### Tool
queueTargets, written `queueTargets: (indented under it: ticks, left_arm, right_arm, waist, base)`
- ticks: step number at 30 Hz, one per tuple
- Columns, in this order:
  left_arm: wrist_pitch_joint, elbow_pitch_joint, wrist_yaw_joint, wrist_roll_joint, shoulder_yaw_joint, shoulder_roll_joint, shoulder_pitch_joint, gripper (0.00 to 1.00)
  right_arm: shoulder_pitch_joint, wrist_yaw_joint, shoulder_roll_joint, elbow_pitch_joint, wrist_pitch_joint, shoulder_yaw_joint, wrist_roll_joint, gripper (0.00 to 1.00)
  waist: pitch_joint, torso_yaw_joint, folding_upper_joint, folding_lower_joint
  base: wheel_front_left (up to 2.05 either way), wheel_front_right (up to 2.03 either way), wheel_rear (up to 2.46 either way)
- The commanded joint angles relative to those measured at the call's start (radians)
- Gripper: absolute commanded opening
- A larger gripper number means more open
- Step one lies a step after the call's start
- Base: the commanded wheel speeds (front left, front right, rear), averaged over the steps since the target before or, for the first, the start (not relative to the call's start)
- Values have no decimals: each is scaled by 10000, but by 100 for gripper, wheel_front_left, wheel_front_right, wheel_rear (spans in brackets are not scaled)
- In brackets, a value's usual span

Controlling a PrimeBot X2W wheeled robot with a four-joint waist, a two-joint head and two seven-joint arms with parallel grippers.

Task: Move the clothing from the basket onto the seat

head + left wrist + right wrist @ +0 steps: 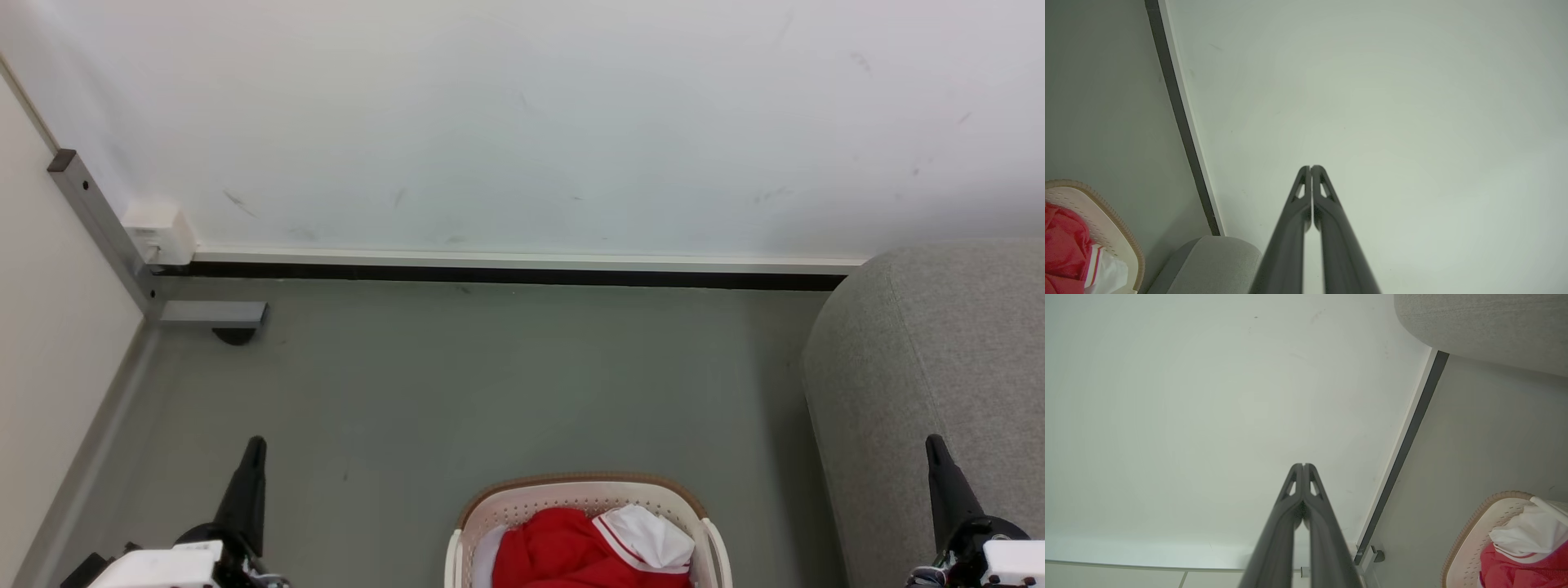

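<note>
Bright red soft fabric clothing (563, 547), with white striped trim and a white collar piece on top, lies heaped inside an oval cream-white perforated plastic laundry basket (584, 488) with a brown rim. None of it has been lifted out, so the task looks to be at its very start.

The basket stands on the grey-green floor (490, 384), near the robot and centred before it. Just to its right is a large light grey fabric-upholstered sofa (939, 367) with rounded edges. This close placement probably keeps the carry from basket to seat short.

The 2 arms flank the basket. The left end effector (255, 445) is well to the left of it, over bare floor. The right end effector (933, 443) is to the right, in front of the sofa's side. On both, the long dark fingers are pressed tightly together and hold nothing. They point away towards the far white wall (522, 122), which reads as a resting pose. Either would need to spread its fingers and reach down into the basket to take the fabric.
</note>
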Motion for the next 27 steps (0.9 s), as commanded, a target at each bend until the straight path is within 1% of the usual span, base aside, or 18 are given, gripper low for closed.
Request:
queueTargets:
  ticks: [1, 27]
  left_arm:
    - [28, -35, -9, -141, 10, 71, -86, 0]
    - [28, -35, -9, -141, 10, 72, -86, 0]
  right_arm:
    - [-130, -24, -75, -58, 18, -38, -5, 0]
    - [-131, -24, -75, -56, 18, -38, -5, 0]
  waist:
    - [0, 0, -1, 0]
    - [0, 0, -1, 0]
  base:
    - [0, 0, 0]
    - [0, 0, 0]
